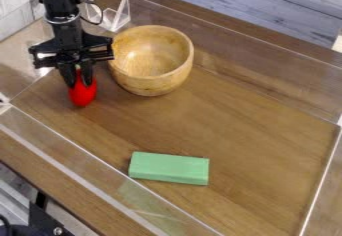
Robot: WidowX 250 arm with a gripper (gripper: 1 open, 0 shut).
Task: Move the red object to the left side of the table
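The red object (83, 93), a small strawberry-shaped toy, is at the left side of the table (241, 110), just left of the wooden bowl (151, 59). My gripper (80, 80) points straight down from above and is shut on the top of the toy, whose red body shows below the black fingers. The toy's underside is at or just above the tabletop; I cannot tell whether it touches. Its green stem is hidden between the fingers.
A flat green rectangular block (170, 167) lies near the front of the table. Low clear plastic walls (54, 150) border the tabletop, with one running close to the left of the gripper.
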